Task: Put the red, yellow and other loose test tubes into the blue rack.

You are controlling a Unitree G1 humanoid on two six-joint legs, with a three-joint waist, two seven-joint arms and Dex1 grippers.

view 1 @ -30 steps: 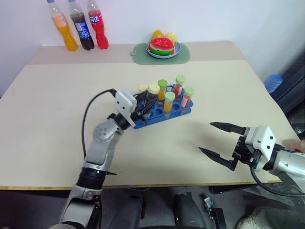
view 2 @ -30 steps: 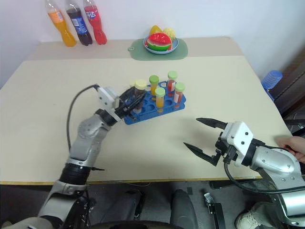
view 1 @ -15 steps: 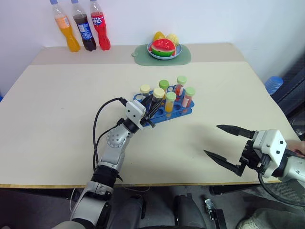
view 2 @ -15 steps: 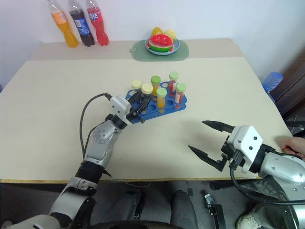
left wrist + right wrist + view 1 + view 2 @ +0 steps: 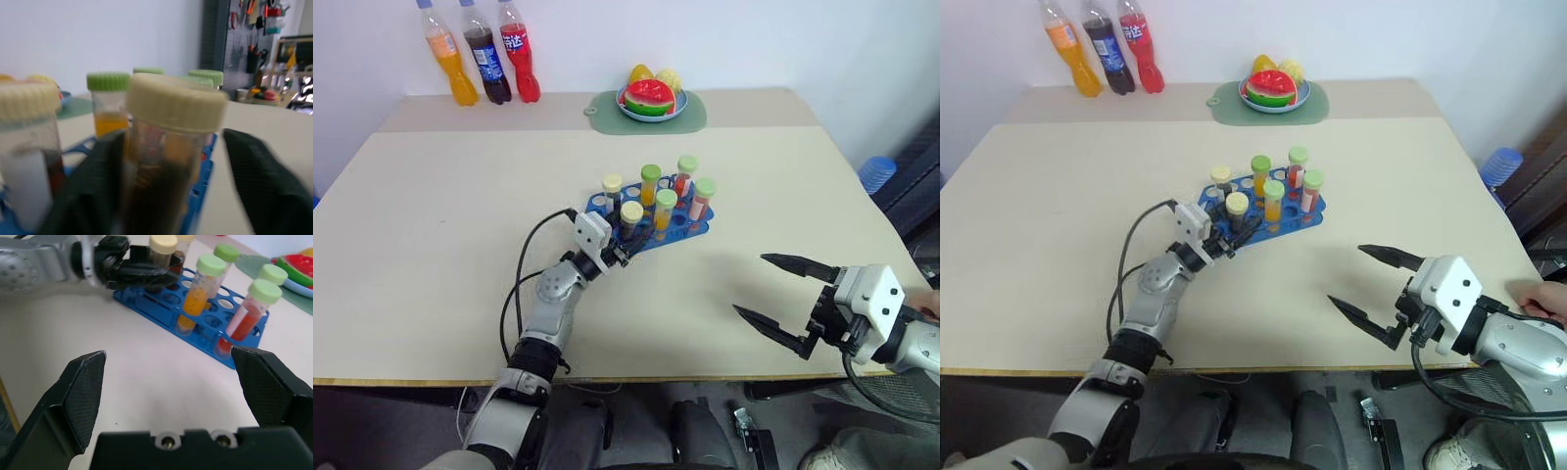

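With the brown tube (image 5: pixel 168 161) upright in the blue rack (image 5: pixel 695 227) at frame centre, I see my left end effector (image 5: pixel 625 251) straddling it, fingers spread, gripping nothing. Retreat is toward lower left. Right end effector (image 5: pixel 781 301) hangs wide open, empty, lower right.

The blue rack (image 5: pixel 690 227) sits mid-bench, a bright blue holder with rows of round holes, and six capped tubes stand upright in it. Two cream-capped tubes of dark brown liquid are at its left end, one (image 5: pixel 631 217) at the near edge and one (image 5: pixel 611 186) behind it. To their right stand two green-capped yellow tubes (image 5: pixel 666 209) and two green-capped red tubes (image 5: pixel 703 197), each pair set one behind the other.
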